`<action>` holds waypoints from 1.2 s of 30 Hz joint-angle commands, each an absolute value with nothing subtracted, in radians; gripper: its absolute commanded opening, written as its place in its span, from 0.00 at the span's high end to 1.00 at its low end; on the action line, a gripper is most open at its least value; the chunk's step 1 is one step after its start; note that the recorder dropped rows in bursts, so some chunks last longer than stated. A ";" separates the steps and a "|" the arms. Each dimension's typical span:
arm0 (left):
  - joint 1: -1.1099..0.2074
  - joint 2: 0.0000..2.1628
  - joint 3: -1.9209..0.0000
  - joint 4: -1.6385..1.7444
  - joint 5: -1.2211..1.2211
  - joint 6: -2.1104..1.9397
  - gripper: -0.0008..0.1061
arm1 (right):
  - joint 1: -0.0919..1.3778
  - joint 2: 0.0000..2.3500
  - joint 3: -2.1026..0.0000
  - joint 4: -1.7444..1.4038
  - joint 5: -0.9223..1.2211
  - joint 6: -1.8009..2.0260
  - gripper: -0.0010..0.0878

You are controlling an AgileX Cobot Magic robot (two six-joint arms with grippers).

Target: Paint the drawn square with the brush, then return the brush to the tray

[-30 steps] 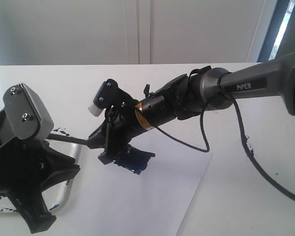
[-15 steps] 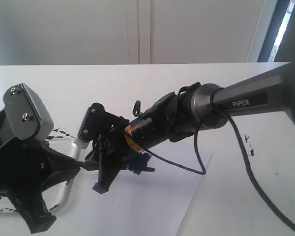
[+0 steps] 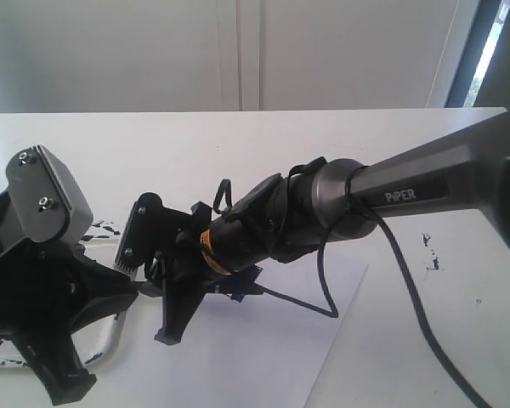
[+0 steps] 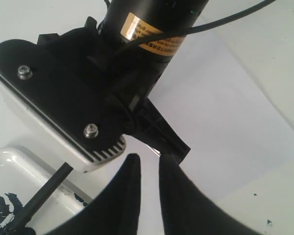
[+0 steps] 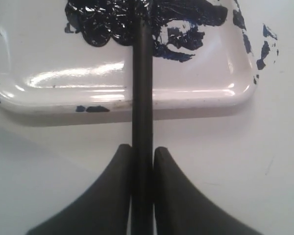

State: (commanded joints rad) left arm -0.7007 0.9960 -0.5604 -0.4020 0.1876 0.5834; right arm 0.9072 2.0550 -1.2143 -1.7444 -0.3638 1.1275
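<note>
the right jaws (image 5: 142, 152) are clenched on the brush (image 5: 141, 93), gripping its black shaft from both sides. the shaft runs straight out ahead of the jaws, crosses the near rim of the tray (image 5: 196, 95) roughly square on, and ends in the navy smears inside it. so the tray lies dead ahead of the jaws, along the brush's own long axis, with the paint end over the tray and the gripped end outside it, above the counter (image 5: 264, 166).

in the exterior view the right arm reaches across to the left, where the tray's rim (image 3: 112, 333) shows beside the left arm. the square (image 3: 243, 281) is filled dark navy on its paper (image 3: 272, 357), just behind the right wrist and partly hidden by it, so the painting looks done and the return is the step in hand.

the left jaws (image 4: 148, 164) are nearly together, with only a thin slit between them and nothing held. they sit just beside the tray's corner (image 4: 12, 161), but the right arm is the one that has the brush.

the coming move likely turns on that rim crossing. let go here, the brush would probably lie across the rim with its handle end on the counter. carrying it further along its axis before the jaws release should set more of it inside the tray.
</note>
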 joint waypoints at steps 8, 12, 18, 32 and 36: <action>-0.701 0.996 -0.560 -0.402 0.188 0.583 0.80 | 0.907 2.052 -1.214 -1.744 -0.362 1.144 0.59; -0.701 0.996 -0.560 -0.402 0.188 0.581 0.80 | 0.907 2.010 -1.214 -1.744 -0.350 1.188 0.57; -0.701 0.996 -0.560 -0.402 0.163 0.577 0.80 | 0.907 1.890 -1.201 -1.744 -0.332 1.232 0.57; -0.701 0.934 -0.560 -0.402 -0.038 0.575 0.80 | 0.786 1.488 -1.034 -1.463 0.323 1.242 0.99; -0.637 0.913 -0.569 -0.402 -0.091 0.575 0.93 | 0.698 1.244 -0.986 -1.635 0.021 1.232 0.99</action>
